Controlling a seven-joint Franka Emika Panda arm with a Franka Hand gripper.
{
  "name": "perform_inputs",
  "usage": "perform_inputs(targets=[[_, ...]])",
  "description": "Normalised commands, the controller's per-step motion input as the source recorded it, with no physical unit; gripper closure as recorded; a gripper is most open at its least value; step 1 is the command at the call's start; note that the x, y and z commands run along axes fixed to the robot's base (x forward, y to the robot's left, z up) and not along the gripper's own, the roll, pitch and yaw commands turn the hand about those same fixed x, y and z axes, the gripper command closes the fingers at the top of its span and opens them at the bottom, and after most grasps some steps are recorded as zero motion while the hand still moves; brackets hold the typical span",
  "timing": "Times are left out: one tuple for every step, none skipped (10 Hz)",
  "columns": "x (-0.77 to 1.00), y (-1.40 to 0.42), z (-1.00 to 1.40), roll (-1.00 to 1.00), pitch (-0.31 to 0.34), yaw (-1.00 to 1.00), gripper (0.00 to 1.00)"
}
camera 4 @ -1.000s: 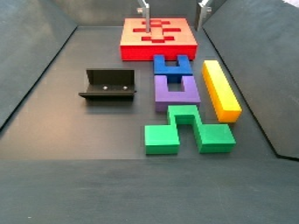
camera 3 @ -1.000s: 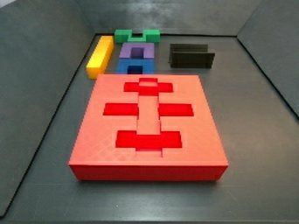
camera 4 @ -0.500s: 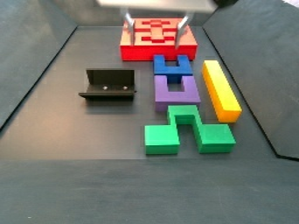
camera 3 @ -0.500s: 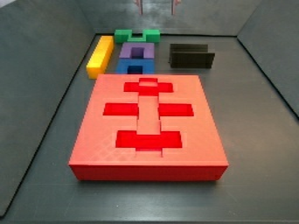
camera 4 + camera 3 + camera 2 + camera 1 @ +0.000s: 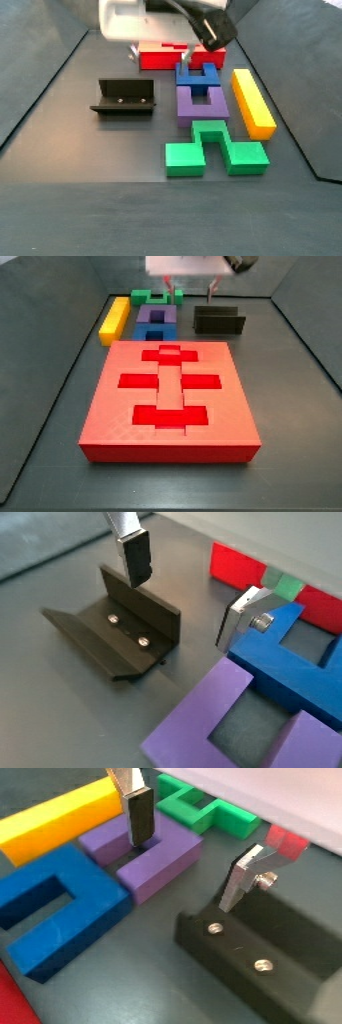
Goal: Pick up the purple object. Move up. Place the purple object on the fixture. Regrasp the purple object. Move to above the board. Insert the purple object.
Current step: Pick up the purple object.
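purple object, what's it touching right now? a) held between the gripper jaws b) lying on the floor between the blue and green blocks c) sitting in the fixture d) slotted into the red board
b: in a side view the purple object lies on the floor between the blue block and the green block, while the gripper hangs above with jaws open and empty.

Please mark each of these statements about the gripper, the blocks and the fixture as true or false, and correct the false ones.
1. The gripper is open and holds nothing. True.
2. The purple object lies between the blue block and the green block. True.
3. The purple object already sits on the fixture. False: it lies on the floor and the fixture is empty.
4. The yellow block is inserted in the board. False: it lies on the floor beside the purple object.
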Motion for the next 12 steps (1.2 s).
perform_inputs(targets=[[-0.61,0.00,-0.21,0.09,-0.073,0.00,0.00],[-0.41,0.00,-0.24,0.11,-0.047,0.00,0.00],[-0.58,0.07,-0.10,0.08,-0.029,-0.03,0.00],[-0.33,0.00,-0.15,0.06,-0.066,0.00,0.00],[0.13,0.00,-0.16,0.01,0.000,0.00,0.00],[0.30,0.00,-0.33,0.14,0.000,0.00,0.00],[0.33,0.00,-0.39,0.14,0.000,0.00,0.00],[0.17,0.00,-0.42,0.16,0.000,0.00,0.00],[0.00,0.03,-0.30,0.10,0.000,-0.01,0.00],[-0.12,0.11,-0.05,0.00,0.000,-0.12,0.00],[-0.23,0.11,0.00,0.00,0.000,-0.17,0.00],[-0.12,0.00,-0.10,0.07,0.000,-0.09,0.00]])
